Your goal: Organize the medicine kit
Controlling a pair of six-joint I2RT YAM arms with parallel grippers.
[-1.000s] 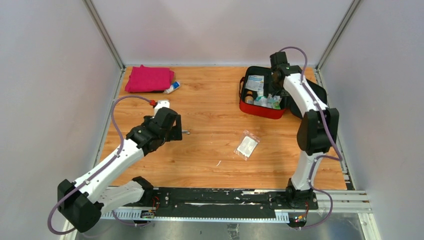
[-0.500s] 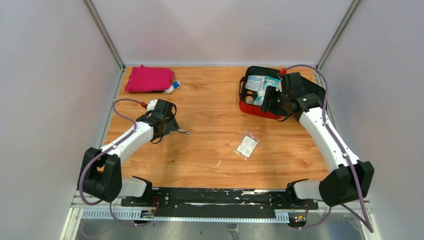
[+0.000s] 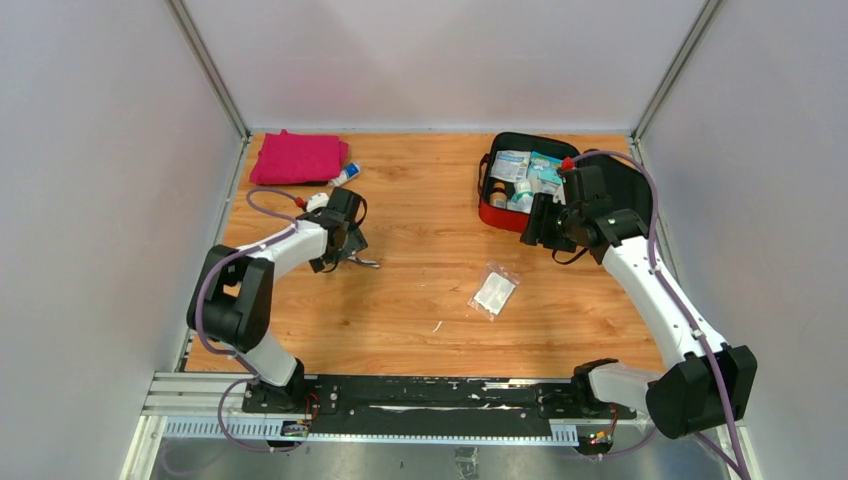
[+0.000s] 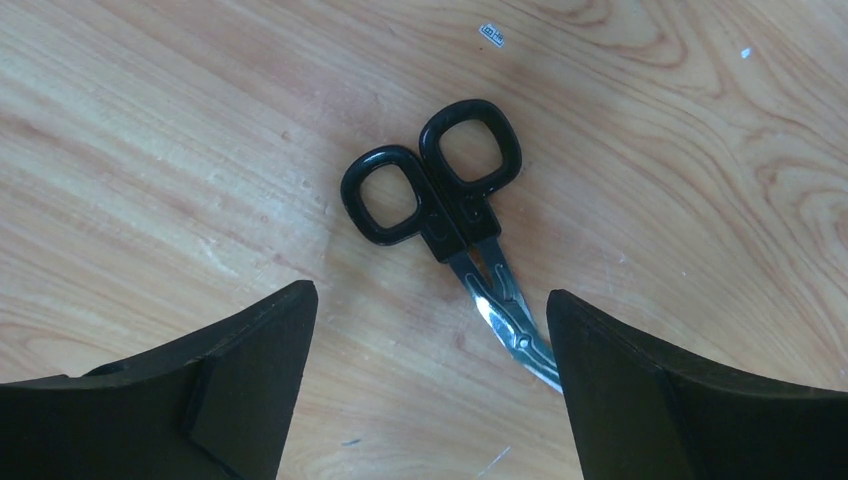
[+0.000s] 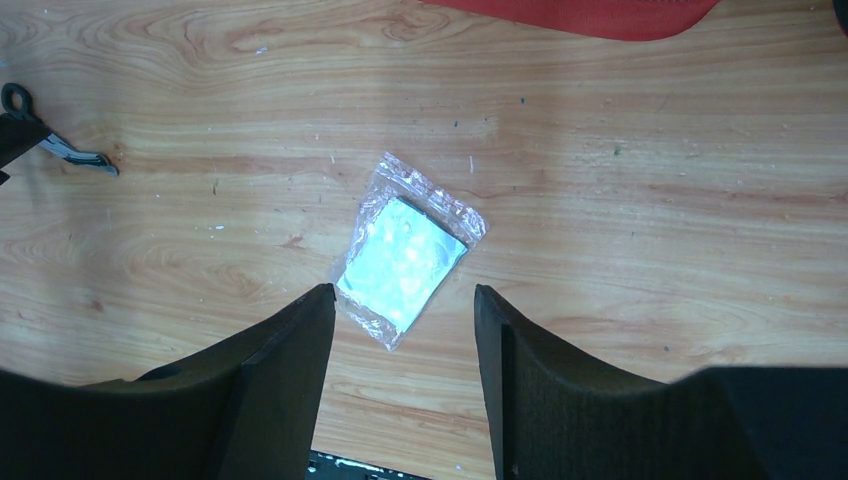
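Observation:
The medicine kit [image 3: 500,215], a red case with black lining, lies open at the back right with packets and small bottles inside; its red edge [image 5: 600,15] shows at the top of the right wrist view. My right gripper [image 3: 537,222] hovers just in front of it, open and empty [image 5: 402,290], above a clear pouch with a white pad [image 5: 405,255] [image 3: 494,291]. Black-handled scissors [image 4: 445,200] [image 3: 364,264] lie flat on the wood. My left gripper [image 4: 430,292] [image 3: 345,248] is open over them, blades near its right finger.
A folded pink cloth [image 3: 298,157] sits at the back left corner with a small white tube [image 3: 343,176] beside it. Grey walls close in the left, right and back. The black rail [image 3: 430,395] with the arm bases runs along the near edge.
My right gripper has drawn back out of the kit toward the table's middle and narrowed a little. The left arm has come down over the scissors.

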